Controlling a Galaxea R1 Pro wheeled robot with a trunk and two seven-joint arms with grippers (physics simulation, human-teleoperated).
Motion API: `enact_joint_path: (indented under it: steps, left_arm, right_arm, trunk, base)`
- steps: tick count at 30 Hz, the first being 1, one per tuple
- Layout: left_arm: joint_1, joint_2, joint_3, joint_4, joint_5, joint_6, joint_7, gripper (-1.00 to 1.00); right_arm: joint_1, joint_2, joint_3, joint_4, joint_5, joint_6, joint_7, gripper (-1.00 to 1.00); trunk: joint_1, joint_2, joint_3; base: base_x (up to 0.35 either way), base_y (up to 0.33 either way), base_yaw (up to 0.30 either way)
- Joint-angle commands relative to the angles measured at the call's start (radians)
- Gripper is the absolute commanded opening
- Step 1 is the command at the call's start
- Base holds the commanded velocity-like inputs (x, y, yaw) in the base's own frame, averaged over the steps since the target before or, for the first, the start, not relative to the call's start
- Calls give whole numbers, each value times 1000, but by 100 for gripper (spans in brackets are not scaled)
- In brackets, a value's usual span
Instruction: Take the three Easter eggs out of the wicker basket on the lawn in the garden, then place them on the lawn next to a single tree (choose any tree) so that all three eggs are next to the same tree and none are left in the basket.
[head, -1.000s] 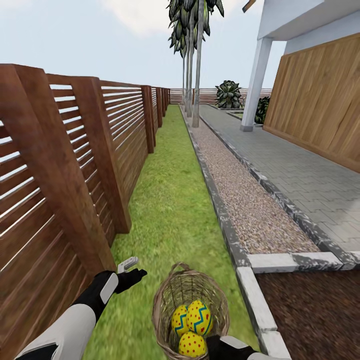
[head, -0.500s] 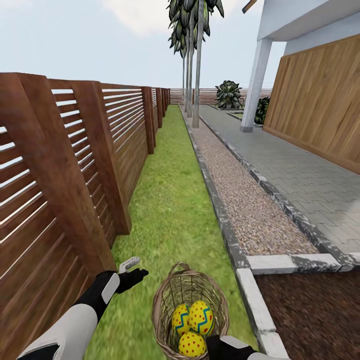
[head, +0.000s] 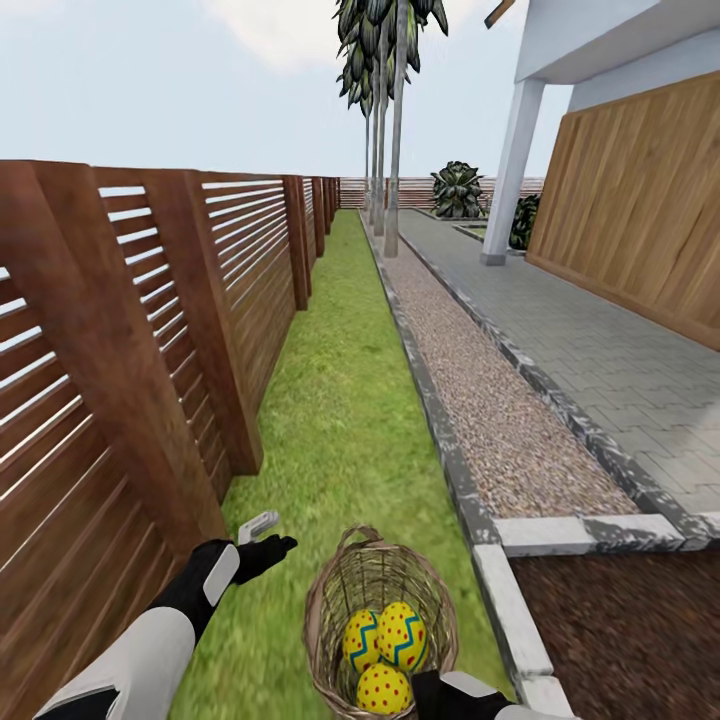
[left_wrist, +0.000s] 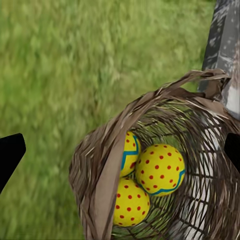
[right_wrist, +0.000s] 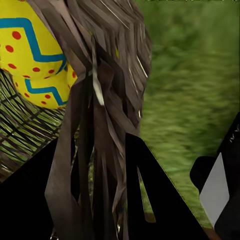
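We hold the wicker basket (head: 380, 625) at six o'clock, tipped so its mouth faces us, our right gripper (right_wrist: 100, 200) clenched on its rim. Three Easter eggs (left_wrist: 159, 169) lie inside. Our left gripper (head: 262, 535), fingers released, hovers over the lawn (head: 340, 400) beside the fence (head: 150, 330); the tree (head: 395, 130) stands at twelve.

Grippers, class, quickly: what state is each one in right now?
Left gripper: open, holding nothing, over the lawn.
Right gripper: shut on the wicker basket rim.
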Motion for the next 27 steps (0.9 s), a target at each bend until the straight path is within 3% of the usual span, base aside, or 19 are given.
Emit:
enact_joint_path:
  steps: [1,6,21,27]
  left_arm:
    - [-1,-1,8,-1,0,7,-3,100]
    - [-1,0,8,-2,0,7,-3,100]
    - [-1,-2,8,-3,0,7,-3,100]
    - [-1,-3,6,-2,0,7,-3,100]
  right_arm:
    - [-1,0,2,2,-7,-5,-1,-100]
    - [-1,0,2,2,-7,-5,-1,-100]
    - [-1,0,2,2,-5,-6,6,-100]
    - [-1,0,3,2,0,-7,5,-100]
  trunk:
    - [-3,7,2]
    - [-23,42,18]
    - [-80,147,65]
    - [-103,189,84]
  base:
    - [304,0,0]
    - [229,0,0]
    - [11,0,0]
    - [234,0,0]
